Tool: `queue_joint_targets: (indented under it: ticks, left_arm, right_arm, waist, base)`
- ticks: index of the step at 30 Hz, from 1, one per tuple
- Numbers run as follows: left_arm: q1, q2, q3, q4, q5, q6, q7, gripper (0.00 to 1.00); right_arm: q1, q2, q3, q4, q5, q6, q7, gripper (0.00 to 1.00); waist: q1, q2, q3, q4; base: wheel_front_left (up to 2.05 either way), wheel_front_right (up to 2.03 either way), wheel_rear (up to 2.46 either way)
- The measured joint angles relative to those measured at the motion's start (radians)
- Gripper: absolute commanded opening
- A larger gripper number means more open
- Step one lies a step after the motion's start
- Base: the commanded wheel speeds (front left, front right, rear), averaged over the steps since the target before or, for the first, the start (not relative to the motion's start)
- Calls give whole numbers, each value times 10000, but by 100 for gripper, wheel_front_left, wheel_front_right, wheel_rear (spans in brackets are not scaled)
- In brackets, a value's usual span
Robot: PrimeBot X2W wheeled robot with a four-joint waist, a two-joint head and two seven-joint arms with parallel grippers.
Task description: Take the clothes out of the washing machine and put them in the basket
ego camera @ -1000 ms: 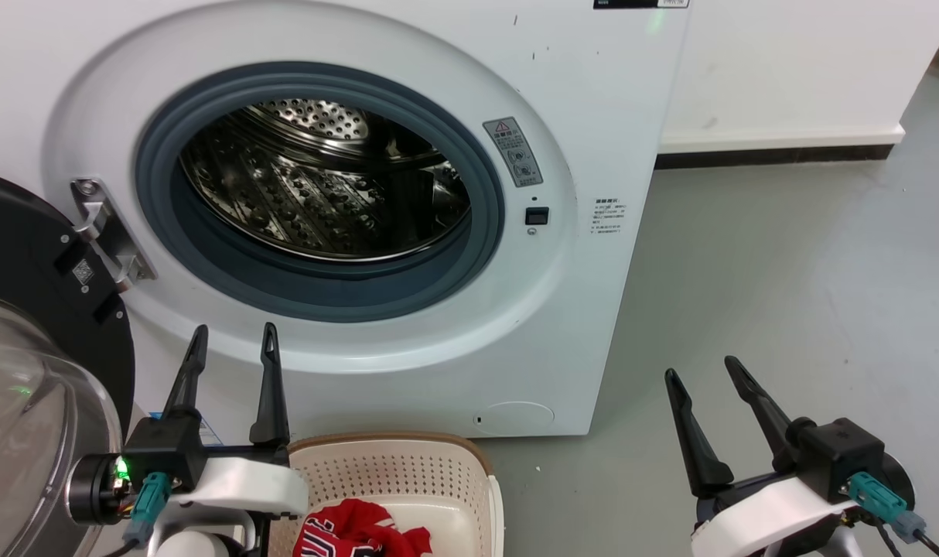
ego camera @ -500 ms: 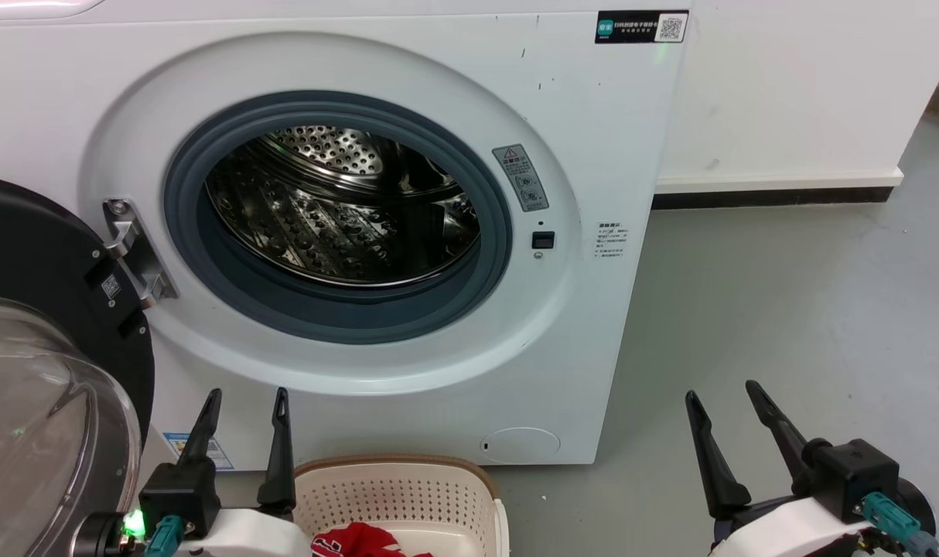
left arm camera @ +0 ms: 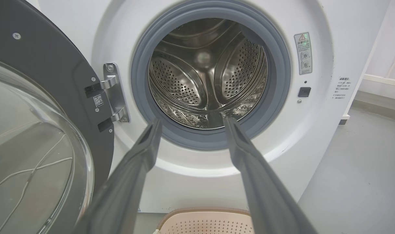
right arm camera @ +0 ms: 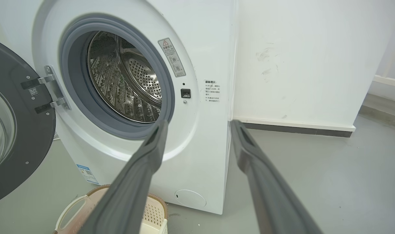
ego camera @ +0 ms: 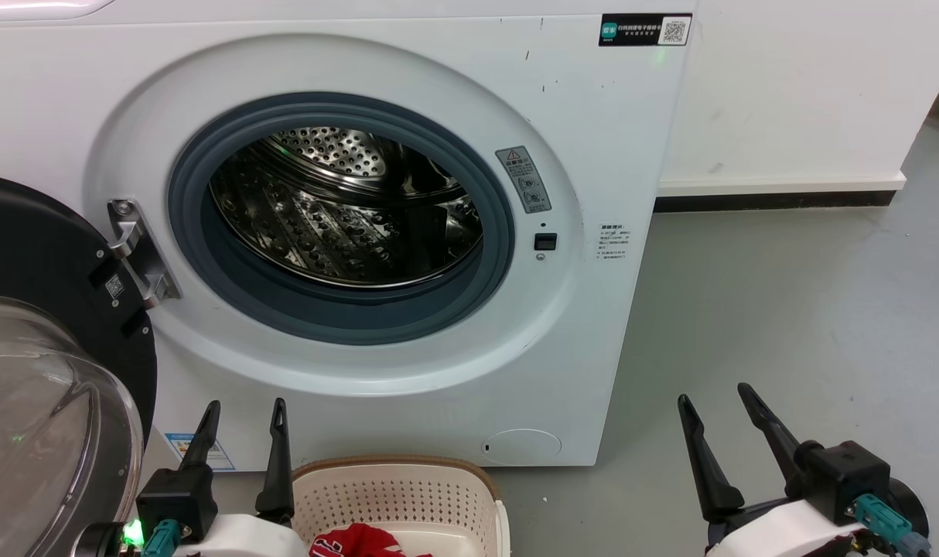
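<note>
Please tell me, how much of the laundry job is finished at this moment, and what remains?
Done, it seems: the drum of the washing machine shows no fabric in the visible parts, and red clothes lie in the basket. In hand: nothing; the left gripper and right gripper are both open and empty. Left: probably nothing, though the drum's lowest front part is hidden.

Head camera looks down on the washing machine point(ego camera: 593, 155); the low left wrist camera has its porthole point(left arm camera: 210, 140) at 12 o'clock, the right at 10.
</note>
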Motion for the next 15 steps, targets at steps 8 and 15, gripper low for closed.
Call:
queue_joint_targets:
  ticks: [8,15]
  left_arm:
    - [1,58,-33,15,-15,33,17,0]
    - [238,-102,-46,499,-399,13,69,0]
  right_arm:
    - [1,0,54,-12,92,0,13,0]
    - [185,-6,54,495,497,0,27,0]
  waist:
    - [0,0,27,-13]
    - [0,0,49,-10]
  base:
    - [0,0,0]
    - [0,0,0]
